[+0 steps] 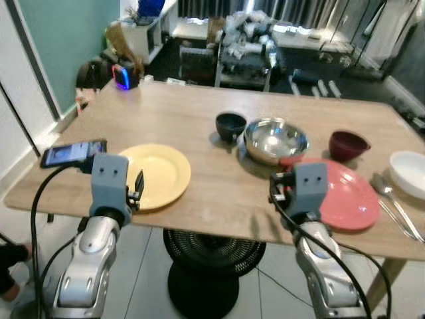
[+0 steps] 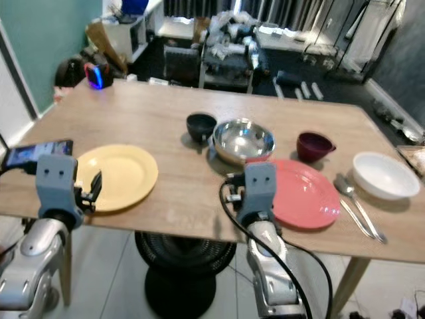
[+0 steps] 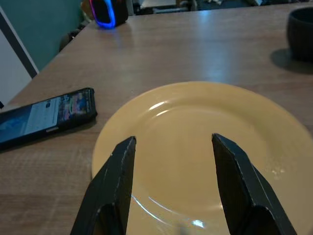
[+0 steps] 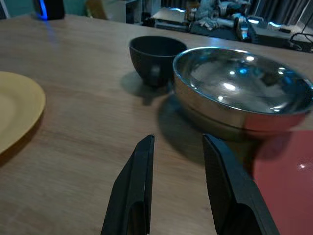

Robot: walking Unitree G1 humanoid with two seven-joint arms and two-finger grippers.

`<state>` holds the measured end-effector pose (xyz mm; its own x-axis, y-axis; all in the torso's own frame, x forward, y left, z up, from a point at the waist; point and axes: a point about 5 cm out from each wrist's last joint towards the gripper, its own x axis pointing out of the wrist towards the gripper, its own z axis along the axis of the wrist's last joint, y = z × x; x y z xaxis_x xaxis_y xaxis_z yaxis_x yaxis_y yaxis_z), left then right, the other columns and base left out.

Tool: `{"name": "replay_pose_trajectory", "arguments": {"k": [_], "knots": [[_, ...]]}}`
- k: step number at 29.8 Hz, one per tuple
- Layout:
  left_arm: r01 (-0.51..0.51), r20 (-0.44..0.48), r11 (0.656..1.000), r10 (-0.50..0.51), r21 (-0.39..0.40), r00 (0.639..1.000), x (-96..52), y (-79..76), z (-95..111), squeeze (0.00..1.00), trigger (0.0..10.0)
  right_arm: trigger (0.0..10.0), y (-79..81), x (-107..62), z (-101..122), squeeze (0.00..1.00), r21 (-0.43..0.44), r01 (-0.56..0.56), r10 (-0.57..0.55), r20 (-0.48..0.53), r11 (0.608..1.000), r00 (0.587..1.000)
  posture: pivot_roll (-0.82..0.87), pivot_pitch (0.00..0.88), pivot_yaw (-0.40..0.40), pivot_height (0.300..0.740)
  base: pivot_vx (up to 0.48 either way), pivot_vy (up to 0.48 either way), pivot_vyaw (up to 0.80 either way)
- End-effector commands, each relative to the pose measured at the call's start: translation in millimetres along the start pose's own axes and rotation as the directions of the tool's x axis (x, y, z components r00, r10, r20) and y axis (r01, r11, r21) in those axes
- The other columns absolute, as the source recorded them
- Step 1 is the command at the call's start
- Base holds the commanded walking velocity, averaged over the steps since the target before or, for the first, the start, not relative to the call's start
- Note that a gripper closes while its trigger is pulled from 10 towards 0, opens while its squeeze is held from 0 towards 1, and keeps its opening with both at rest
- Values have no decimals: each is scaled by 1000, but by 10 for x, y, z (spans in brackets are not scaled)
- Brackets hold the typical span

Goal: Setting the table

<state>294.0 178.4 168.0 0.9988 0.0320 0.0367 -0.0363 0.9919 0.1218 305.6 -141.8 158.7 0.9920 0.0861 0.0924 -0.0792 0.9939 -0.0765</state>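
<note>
A yellow plate lies near the front left of the wooden table. My left gripper hovers open just above the plate's near rim, nothing between its fingers. A pink plate lies at the front right, its far edge touching a steel bowl. A black bowl stands to the left of the steel bowl, and a maroon bowl to its right. My right gripper is open over bare wood at the pink plate's left edge, pointing at the steel bowl.
A phone lies on the table's left edge beside the yellow plate. A white bowl and cutlery sit at the far right. A lit speaker stands at the back left corner. Cluttered furniture lies beyond the table.
</note>
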Motion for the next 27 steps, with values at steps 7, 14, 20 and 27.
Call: {"name": "replay_pose_trajectory", "arguments": {"k": [7, 14, 20, 27], "knots": [[50, -33, 998, -51, -27, 998, -52, -58, -62, 0, 10000, 10000, -41, -17, -25, 0, -10, 7, -7, -12, 1000, 1000, -6, 13, 38, 740, 0, 0, 0], [-7, -98, 999, 2, -49, 995, -56, 35, -191, 0, 10000, 10000, -5, -19, -15, 0, -12, -10, 10, -9, 1000, 1000, -1, 20, 30, 740, 0, 0, 0], [-29, -146, 998, 20, -61, 989, 21, 118, -253, 0, 10000, 10000, -3, -25, -4, 0, -16, -13, 13, -6, 1000, 1000, -5, 31, 26, 740, 0, 0, 0], [157, -204, 987, -145, 41, 968, 224, 141, -274, 0, 10000, 10000, -95, -37, 26, 0, -32, 12, -12, -2, 999, 1000, -22, 62, 36, 740, 0, 0, 0]]}}
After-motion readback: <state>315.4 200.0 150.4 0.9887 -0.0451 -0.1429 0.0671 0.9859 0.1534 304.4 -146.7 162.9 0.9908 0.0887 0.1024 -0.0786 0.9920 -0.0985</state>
